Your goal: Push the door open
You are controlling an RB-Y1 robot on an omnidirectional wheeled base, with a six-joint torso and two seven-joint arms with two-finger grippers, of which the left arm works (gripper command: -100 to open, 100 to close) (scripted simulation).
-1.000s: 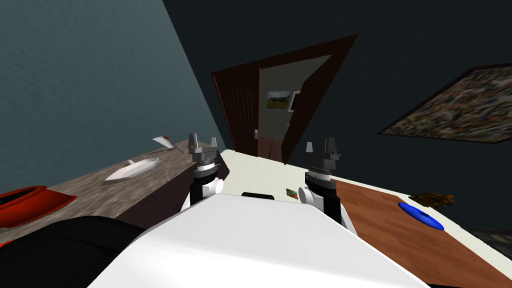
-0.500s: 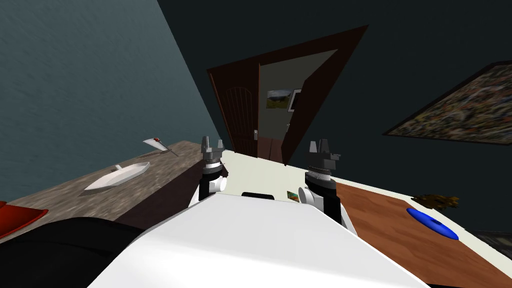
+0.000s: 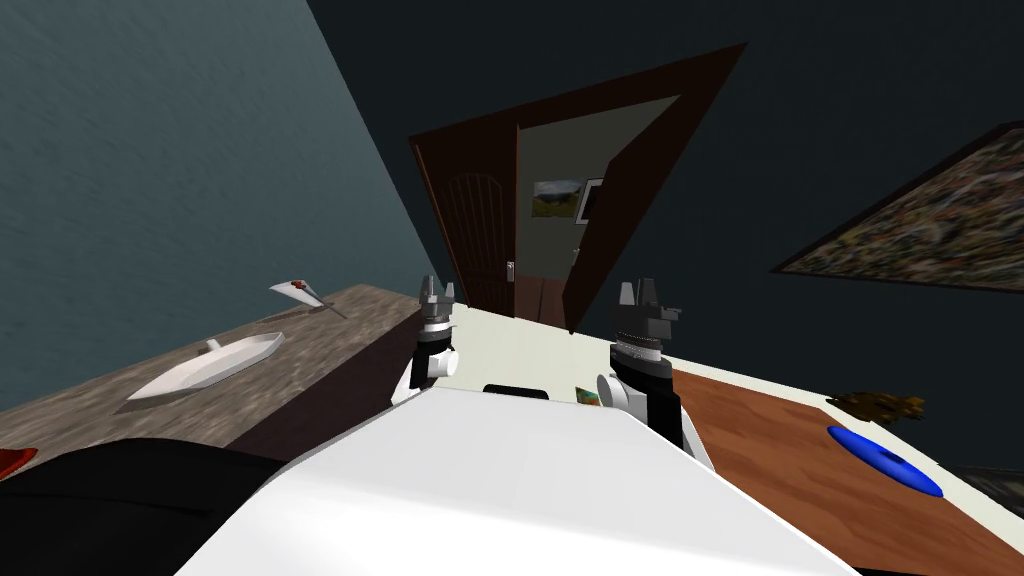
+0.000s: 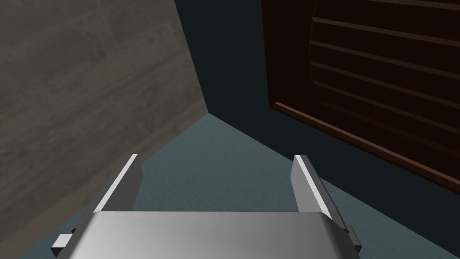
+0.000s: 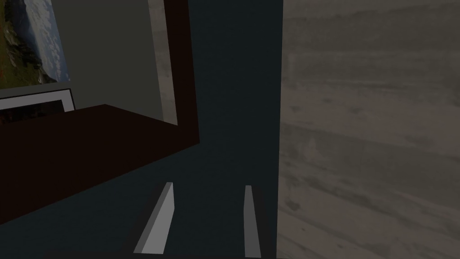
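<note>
While both arms are raised in front of it, the tall dark brown wooden door (image 3: pixel 482 230) sits in the upper middle of the head frame, set in a near-black wall.

Door surface: one arched raised panel, with a small pale handle (image 3: pixel 511 270) at its right edge. Right of that edge an opening shows a grey wall with a small framed landscape picture (image 3: pixel 557 198). A second dark brown slab (image 3: pixel 615 225) stands slanted along the right side of the opening. I cannot tell which of the two brown pieces is the swinging leaf.

Left claw (image 3: pixel 437 290): lower middle of the head frame, just under the foot of the door as pictured. Its wrist camera shows the fingers spread wide with nothing between them. Ridged dark brown panelling lies beyond the fingertips, clear of them.

Right claw (image 3: pixel 640 290): to the right of the left one in the head frame, below the slanted slab. I read a narrower gap between its fingers, and nothing is held.

Surroundings: a grey-brown wood-grain counter (image 3: pixel 330 330) at lower left carries a white boat-shaped dish (image 3: pixel 205 365). A reddish-brown wooden tabletop (image 3: pixel 780 450) at lower right carries a flat blue ring (image 3: pixel 885 460).
</note>
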